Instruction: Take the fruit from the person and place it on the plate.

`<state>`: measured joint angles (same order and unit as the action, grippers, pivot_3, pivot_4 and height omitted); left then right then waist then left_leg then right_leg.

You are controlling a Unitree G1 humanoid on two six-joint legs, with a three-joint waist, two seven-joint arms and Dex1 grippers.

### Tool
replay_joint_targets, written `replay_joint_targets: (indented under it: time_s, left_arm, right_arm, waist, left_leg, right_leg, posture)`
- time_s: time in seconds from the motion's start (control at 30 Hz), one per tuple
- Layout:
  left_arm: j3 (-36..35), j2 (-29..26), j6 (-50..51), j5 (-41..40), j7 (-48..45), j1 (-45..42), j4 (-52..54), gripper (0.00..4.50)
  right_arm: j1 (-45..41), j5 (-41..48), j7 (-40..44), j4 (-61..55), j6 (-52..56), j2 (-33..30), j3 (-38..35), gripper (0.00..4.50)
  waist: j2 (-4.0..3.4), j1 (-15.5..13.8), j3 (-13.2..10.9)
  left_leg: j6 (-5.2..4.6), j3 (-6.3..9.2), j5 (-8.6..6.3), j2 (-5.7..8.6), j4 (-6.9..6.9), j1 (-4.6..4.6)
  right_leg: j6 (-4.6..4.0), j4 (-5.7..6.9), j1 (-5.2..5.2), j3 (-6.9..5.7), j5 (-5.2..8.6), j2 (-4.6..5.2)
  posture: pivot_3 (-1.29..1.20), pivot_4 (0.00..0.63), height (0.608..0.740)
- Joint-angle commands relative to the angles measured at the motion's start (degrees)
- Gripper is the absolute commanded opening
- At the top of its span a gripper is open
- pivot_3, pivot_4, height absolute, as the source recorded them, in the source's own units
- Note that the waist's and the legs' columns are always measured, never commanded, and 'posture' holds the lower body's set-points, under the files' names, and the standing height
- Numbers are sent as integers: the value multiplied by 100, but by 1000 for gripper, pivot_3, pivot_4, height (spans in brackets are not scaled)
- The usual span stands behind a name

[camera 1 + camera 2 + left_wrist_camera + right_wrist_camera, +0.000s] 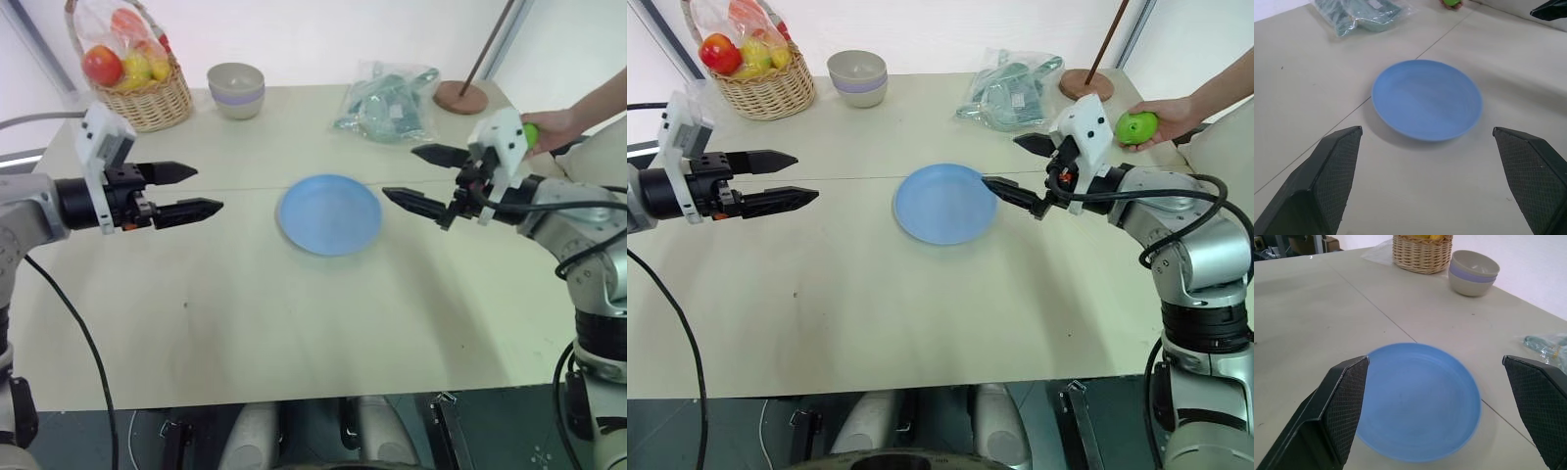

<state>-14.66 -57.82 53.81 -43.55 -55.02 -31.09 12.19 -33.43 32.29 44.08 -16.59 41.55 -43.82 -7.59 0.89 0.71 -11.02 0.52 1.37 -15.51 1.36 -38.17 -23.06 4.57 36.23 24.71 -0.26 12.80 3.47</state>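
Observation:
A light-blue plate [942, 203] lies empty at the middle of the beige table. At the table's far right edge a person's hand [1172, 117] holds the green fruit [1135, 126], just behind my right arm. My right gripper [1017, 168] hovers to the right of the plate, pointing toward it, fingers wide apart and empty. Left of the plate, my left gripper [196, 190] hangs above the table, also open and empty. Both wrist views look over the plate [1427, 99] between spread fingers.
A wicker basket [147, 93] of bagged red and yellow fruit stands at the back left, with a beige-and-lilac bowl [236, 90] beside it. A clear bag of greenish items [1011, 90] and a round wooden stand base [1087, 83] sit at the back right.

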Motion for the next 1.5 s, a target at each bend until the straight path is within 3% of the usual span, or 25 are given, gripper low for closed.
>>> replay_joint_targets:
  time_s: [0.03,1.5]
  left_arm:
    - [-178,-74,-104,-64,-54,-62,99,4476]
    - [-216,-4,-114,-307,179,92,185,4476]
  right_arm:
    - [-58,63,-26,-205,-29,-84,-198,4500]
    - [209,294,-248,-508,266,-303,-459,4500]
  waist:
    - [0,0,0]
    - [0,-2,0]
  left_leg:
    - [0,0,0,0,0,0]
    - [0,0,0,0,0,0]
  right_leg:
    - [0,0,0,0,0,0]
    - [0,0,0,1,0,1]
  posture:
    - [0,150,740]
    - [0,150,740]
